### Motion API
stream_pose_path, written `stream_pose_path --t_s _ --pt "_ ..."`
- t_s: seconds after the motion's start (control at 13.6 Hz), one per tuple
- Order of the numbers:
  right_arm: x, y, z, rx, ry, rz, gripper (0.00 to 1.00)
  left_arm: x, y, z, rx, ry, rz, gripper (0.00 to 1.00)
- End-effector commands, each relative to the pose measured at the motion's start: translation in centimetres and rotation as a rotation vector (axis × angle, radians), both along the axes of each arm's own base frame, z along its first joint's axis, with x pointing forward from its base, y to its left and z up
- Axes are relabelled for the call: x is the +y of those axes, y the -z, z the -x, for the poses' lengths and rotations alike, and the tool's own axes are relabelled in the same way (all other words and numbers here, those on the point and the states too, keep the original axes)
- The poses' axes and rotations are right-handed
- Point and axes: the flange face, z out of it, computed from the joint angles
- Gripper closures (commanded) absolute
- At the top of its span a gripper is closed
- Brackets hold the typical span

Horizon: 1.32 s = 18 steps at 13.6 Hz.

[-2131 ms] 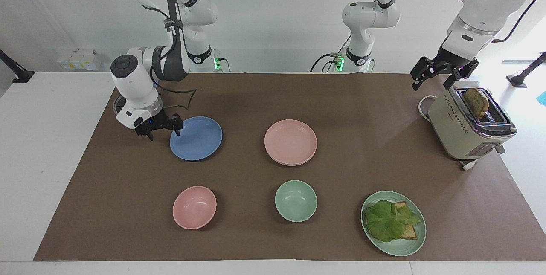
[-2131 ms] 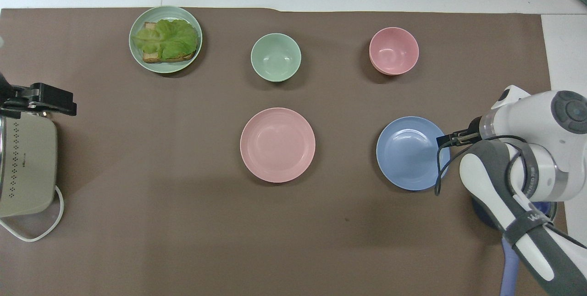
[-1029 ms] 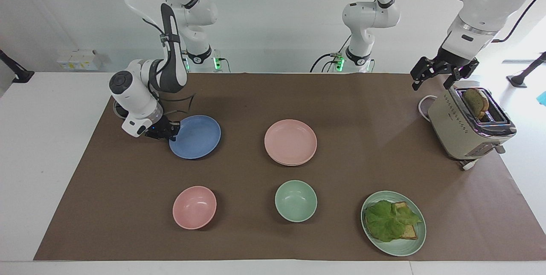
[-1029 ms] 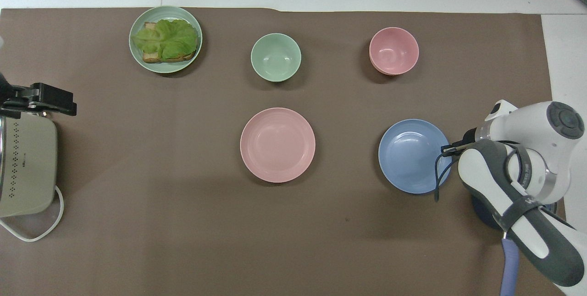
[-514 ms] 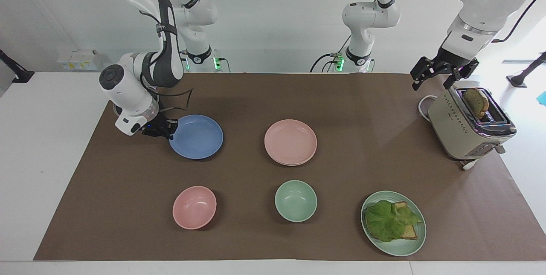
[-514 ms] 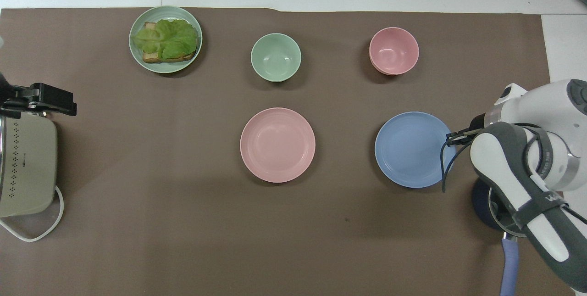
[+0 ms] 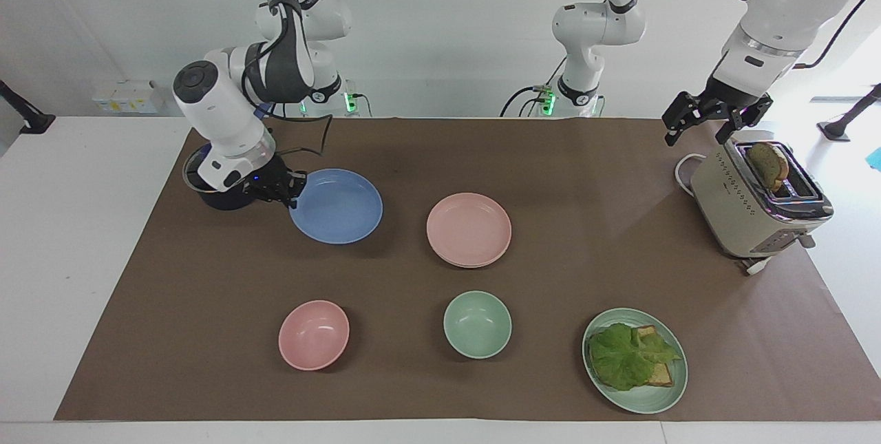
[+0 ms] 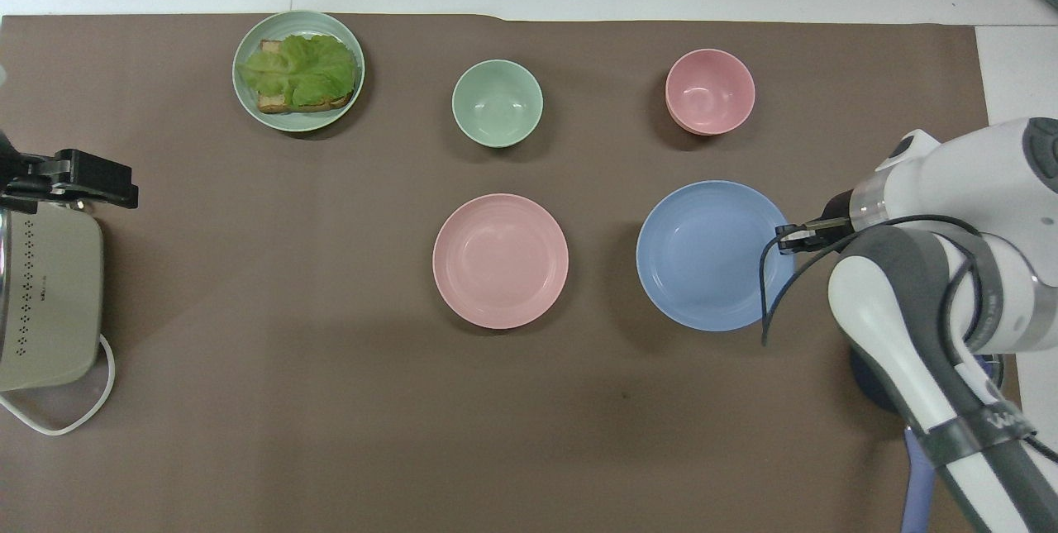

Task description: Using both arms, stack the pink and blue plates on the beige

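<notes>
One blue plate (image 7: pixel 337 205), apparently lifted, pinched by right gripper (image 7: pixel 292 193).

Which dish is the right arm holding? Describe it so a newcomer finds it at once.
On the brown mat, look toward the right arm's end. The right gripper is shut on the rim of the blue plate, the only blue dish, beside the pink plate.

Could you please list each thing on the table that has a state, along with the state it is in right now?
blue plate: lifted, gripped at its rim.
right gripper: shut on it.
left gripper: open, waiting over the toaster.
pink plate: stacked on another plate.
toast slice: up in the toaster's slot.
</notes>
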Motion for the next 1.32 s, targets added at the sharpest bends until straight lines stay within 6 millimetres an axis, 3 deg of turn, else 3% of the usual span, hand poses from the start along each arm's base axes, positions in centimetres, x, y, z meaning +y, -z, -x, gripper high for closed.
stream_pose_path --t_s 0.0,0.29,0.44,0.66,0.96,1.25 --pt "3.3 -0.4 0.2 0.006 0.056 0.001 1.0 0.4 0.0 0.2 0.005 0.003 -0.017 0.0" --pt "11.0 -1.0 1.3 -0.024 0.096 -0.011 1.0 0.4 0.0 0.2 0.005 0.003 -0.017 0.0" --pt "16.0 -0.4 2.1 -0.047 0.131 -0.022 1.0 0.4 -0.1 0.2 0.004 0.003 -0.016 0.0" --pt "20.5 0.7 3.3 -0.055 0.162 -0.033 1.0 0.4 0.0 0.2 0.005 0.003 -0.017 0.0" --pt "23.0 3.1 3.7 -0.035 0.184 -0.063 1.0 0.4 -0.1 0.2 0.004 0.003 -0.016 0.0" --pt "23.6 4.4 3.6 -0.031 0.192 -0.076 1.0 0.4 0.0 0.2 0.005 0.003 -0.017 0.0"
